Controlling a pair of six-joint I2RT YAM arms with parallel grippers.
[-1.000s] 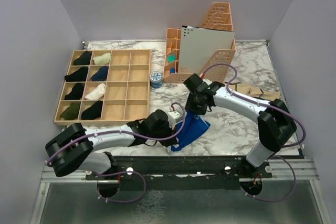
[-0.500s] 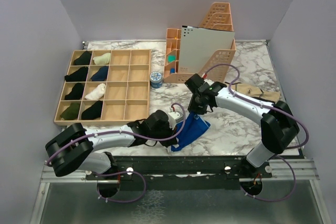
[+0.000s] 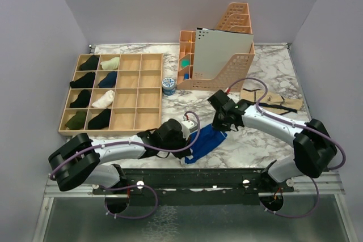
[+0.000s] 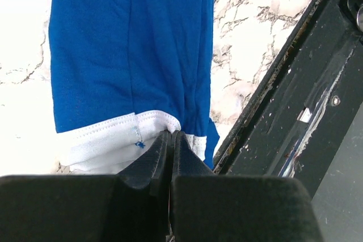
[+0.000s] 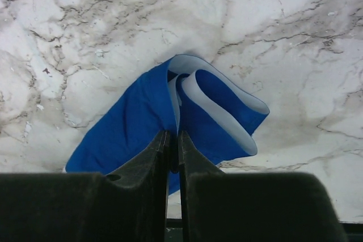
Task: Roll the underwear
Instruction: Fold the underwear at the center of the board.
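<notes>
Lying near the front edge of the white marble table, the blue cloth underwear with a white band is pinched at 2 ends. The left gripper is clenched on the band, and the right gripper is clenched on a blue fold.

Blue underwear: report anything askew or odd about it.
The underwear lies slanted and bunched, not rolled: the pale-edged hem curls into a loose loop by the right gripper, and one corner sits close to the table's near edge.

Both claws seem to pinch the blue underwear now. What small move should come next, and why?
Probably the right claw should turn its pinched fold over toward the left claw, starting the roll: the underwear lies unrolled, each end gripped.
</notes>
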